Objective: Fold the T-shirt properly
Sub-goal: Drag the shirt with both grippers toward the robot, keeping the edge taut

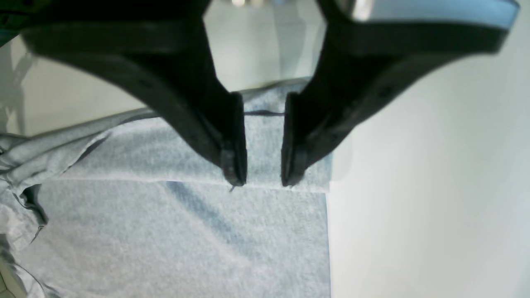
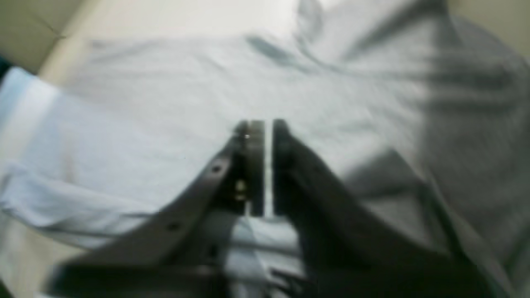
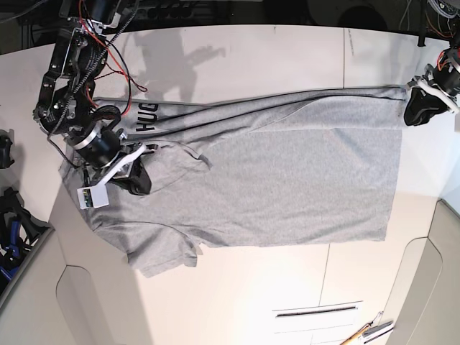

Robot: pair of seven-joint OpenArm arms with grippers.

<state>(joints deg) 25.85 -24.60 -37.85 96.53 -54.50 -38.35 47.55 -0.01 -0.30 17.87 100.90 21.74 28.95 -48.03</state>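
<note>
T-shirt point(image 3: 287, 180): one
Sleeves in view: two point(image 3: 164, 253)
Arms: two
Left hand point(image 3: 420, 109): one
Right hand point(image 3: 140, 180): one
Surface point(image 3: 237, 302): one
Pens at surface's edge point(image 3: 370, 332): two

The T-shirt point(image 3: 287, 180) is light heather-grey with a fine speckled weave; the left wrist view shows it with a faint bluish cast. Dark block lettering point(image 3: 146, 117) runs along one folded-over edge in the base view (only part of it is legible). The table point(image 3: 237, 61) is off-white to cream. Both grippers are black: the left gripper point(image 1: 263, 182) has matte black fingers, and the right gripper point(image 2: 268, 128) appears dark grey-black through blur. The arm above the right gripper carries red and black wiring point(image 3: 92, 43) and a small white module point(image 3: 93, 194). A light blue band point(image 1: 434, 10) crosses the left wrist view's upper edge.
</note>
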